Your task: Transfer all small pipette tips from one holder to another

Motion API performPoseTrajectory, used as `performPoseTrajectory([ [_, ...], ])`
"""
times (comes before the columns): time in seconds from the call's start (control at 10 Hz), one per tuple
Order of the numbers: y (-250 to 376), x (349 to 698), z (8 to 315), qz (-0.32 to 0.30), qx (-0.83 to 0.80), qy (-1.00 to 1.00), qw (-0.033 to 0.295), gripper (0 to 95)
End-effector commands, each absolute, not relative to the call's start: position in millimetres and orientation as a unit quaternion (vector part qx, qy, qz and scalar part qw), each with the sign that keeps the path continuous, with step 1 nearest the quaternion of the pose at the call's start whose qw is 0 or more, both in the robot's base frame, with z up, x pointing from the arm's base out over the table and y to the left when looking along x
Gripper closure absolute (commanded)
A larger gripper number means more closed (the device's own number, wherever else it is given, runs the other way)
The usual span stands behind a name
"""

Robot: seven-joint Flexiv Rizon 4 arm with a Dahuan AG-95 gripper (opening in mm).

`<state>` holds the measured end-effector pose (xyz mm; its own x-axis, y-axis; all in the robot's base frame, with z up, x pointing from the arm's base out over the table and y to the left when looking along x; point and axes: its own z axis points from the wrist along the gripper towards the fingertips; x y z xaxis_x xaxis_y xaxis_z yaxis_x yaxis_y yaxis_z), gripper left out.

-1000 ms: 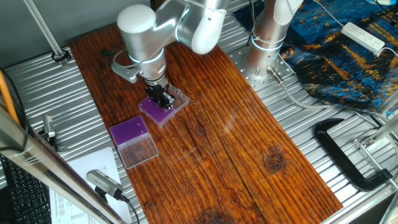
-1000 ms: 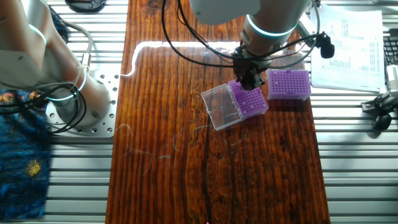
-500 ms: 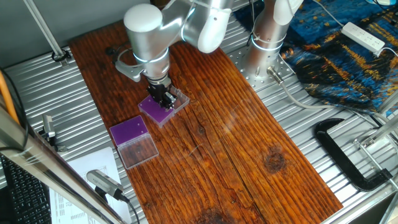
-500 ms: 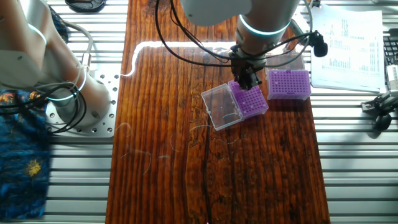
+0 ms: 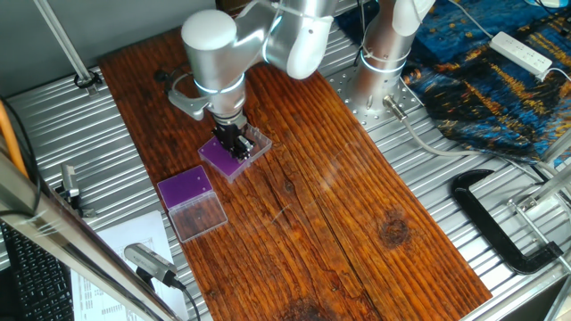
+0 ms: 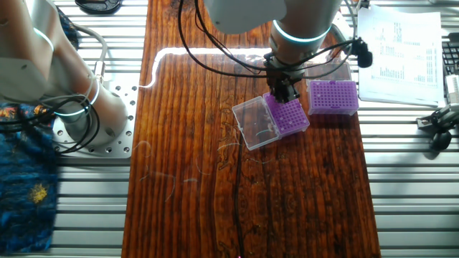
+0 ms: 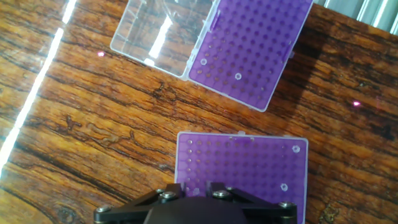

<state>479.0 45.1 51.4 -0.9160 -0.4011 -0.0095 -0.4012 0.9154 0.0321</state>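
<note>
Two purple grid-topped plastic tip holders (image 7: 250, 43) (image 7: 241, 176) sit below you; your arm points straight down, its black fingers (image 5: 235, 144) over the nearer one, their gap unreadable.

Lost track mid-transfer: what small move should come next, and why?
Probably shift the gripper over the lone pipette tip in the open-lidded rack; the other rack holds two tips. Whether it already carries one is hidden.

Silver arm (image 5: 268, 36) reaching down from above, wrist turned vertical, black gripper (image 5: 234, 143) pointing straight down low over the counter (image 5: 357, 205), fingers' spread impossible to tell
</note>
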Motion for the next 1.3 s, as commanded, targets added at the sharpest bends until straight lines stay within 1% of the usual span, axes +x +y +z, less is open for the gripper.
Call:
performPoseTrajectory([
  [0.1, 45, 478, 53, 0.018, -0.204, 0.979, 0.000, 95.0],
  [0.6, 44, 479, 59, 0.016, -0.208, 0.978, -0.002, 95.0],
  [1.1, 42, 485, 87, 0.016, -0.213, 0.977, -0.004, 95.0],
  [1.3, 40, 499, 95, 0.015, -0.219, 0.976, -0.003, 95.0],
])
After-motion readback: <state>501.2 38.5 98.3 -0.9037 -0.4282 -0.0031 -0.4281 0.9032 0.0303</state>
